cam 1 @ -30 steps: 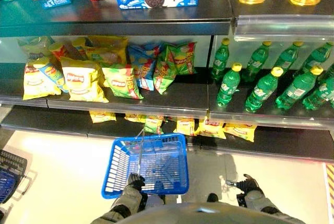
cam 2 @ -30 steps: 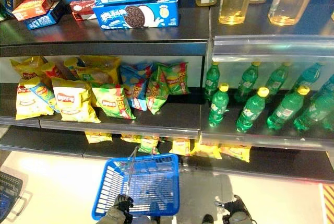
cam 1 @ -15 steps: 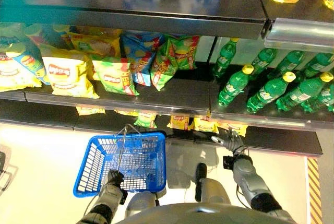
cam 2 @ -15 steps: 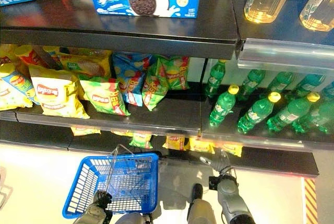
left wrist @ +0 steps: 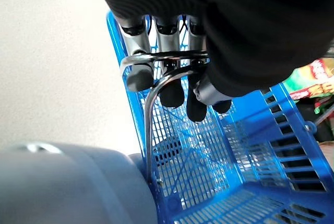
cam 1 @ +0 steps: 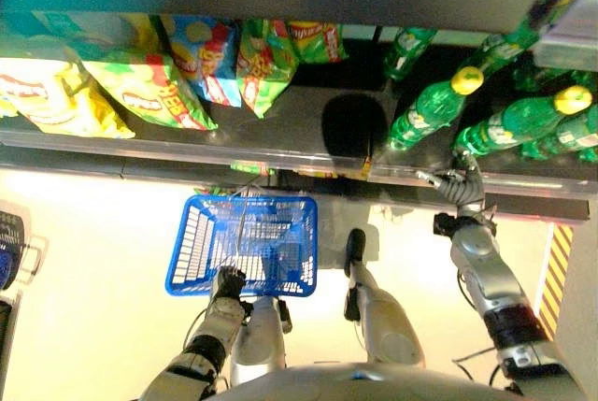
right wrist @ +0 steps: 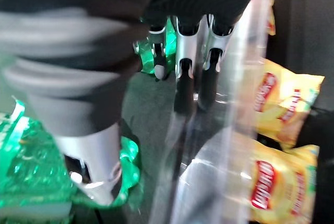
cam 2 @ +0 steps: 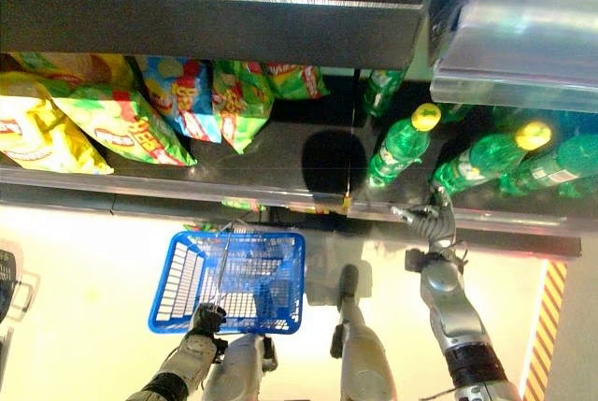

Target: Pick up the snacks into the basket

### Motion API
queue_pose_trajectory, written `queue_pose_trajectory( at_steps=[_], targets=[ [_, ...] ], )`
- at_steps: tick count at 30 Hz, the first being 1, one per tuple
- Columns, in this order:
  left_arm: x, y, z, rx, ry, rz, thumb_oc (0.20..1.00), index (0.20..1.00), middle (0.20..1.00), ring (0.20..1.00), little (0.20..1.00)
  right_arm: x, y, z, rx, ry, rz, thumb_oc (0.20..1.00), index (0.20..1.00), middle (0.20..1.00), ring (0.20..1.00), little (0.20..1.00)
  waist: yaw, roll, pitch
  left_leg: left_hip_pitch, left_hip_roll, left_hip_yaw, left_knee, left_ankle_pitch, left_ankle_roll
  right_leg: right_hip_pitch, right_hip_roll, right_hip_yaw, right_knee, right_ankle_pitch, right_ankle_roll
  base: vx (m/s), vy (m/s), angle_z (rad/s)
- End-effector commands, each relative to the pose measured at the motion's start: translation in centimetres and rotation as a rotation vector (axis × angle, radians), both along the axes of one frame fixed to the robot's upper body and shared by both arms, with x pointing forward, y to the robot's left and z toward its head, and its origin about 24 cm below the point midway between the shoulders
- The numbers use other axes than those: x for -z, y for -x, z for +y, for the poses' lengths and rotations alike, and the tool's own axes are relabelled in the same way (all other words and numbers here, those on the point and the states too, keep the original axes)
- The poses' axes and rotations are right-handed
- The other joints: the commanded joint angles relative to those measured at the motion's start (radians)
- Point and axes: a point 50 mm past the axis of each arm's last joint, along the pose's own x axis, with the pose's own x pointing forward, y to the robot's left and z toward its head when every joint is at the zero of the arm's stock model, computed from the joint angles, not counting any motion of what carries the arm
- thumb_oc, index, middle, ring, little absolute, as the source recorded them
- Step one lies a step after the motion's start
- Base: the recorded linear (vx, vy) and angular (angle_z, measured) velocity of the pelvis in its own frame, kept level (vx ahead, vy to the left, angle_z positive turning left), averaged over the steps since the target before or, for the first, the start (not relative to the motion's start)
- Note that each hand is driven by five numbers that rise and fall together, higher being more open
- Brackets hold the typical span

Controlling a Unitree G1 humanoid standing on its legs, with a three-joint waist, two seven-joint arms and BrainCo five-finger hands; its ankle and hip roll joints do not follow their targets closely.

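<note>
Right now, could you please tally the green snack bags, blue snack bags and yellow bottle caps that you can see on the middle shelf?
Green snack bags: 3
Blue snack bags: 1
Yellow bottle caps: 2
Total: 6

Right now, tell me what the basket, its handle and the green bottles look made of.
Basket: blue moulded plastic lattice, slightly glossy. Handle, held by the left hand: bare shiny metal wire, probably steel. Green bottles: translucent green plastic, likely, with yellow caps.

Bright floor glare, blurred right wrist view
</note>
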Motion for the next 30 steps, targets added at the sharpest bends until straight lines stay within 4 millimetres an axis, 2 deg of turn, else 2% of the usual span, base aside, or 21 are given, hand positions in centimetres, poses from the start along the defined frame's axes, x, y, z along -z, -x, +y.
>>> queue_pose_trajectory(
  at_steps=[1,6,9,18,24,30],
  targets=[
    [0.8,1.7,1.3,0.025,-0.093,0.068,0.200,0.200,0.200,0.200,0.200,-4.6,-1.6,0.4,-0.010,-0.018,-0.212,1.000,1.000,1.000,1.000,1.000,0.033,-0.057,-0.025,-0.069,-0.002,-0.039,-0.018,0.060,-0.004,0.045,-0.096,0.010,0.069,-0.066,0.118,0.00,0.000,0.00],
    [0.0,0.3,1.4,0.070,-0.144,0.026,0.200,0.200,0.200,0.200,0.200,-6.7,-3.3,-0.3,0.012,-0.015,-0.253,1.000,1.000,1.000,1.000,1.000,0.044,-0.066,0.011,-0.085,-0.013,-0.029,-0.016,0.065,-0.001,0.017,-0.100,0.017,0.075,-0.060,0.118,-0.02,0.009,-0.04],
    [-0.6,-0.5,1.2,0.068,-0.155,-0.012,0.200,0.200,0.200,0.200,0.200,-8.3,-4.3,-0.3,0.017,0.007,-0.281,1.000,1.000,1.000,1.000,1.000,0.053,-0.077,0.045,-0.122,-0.024,-0.030,0.034,0.050,0.009,-0.009,-0.109,0.023,0.105,-0.063,0.114,-0.04,0.002,-0.03],
    [-1.1,-1.4,0.7,0.085,-0.149,-0.050,0.200,0.200,0.200,0.200,0.200,-10.8,-6.5,-0.4,0.028,0.038,-0.290,1.000,1.000,1.000,1.000,1.000,0.069,-0.083,0.083,-0.179,-0.036,-0.029,0.077,0.028,0.022,-0.061,-0.123,0.025,0.159,-0.077,0.110,0.00,0.001,0.00],
    [-1.0,-1.4,0.7,0.066,-0.140,-0.043,0.200,0.200,0.200,0.200,0.200,-10.6,-7.0,0.2,0.020,0.009,-0.278,1.000,1.000,1.000,1.000,1.000,0.076,-0.085,0.087,-0.160,-0.036,-0.034,0.041,0.042,0.019,-0.050,-0.119,0.016,0.143,-0.075,0.111,0.01,0.002,-0.01],
    [-1.2,-1.5,0.7,0.073,-0.148,-0.047,0.200,0.200,0.200,0.200,0.200,-8.8,-6.4,1.7,-0.032,-0.027,-0.256,1.000,1.000,1.000,1.000,1.000,0.077,-0.081,0.087,-0.134,-0.037,-0.044,0.012,0.049,0.018,-0.037,-0.117,0.012,0.137,-0.079,0.110,0.00,-0.002,0.03]
  ],
)
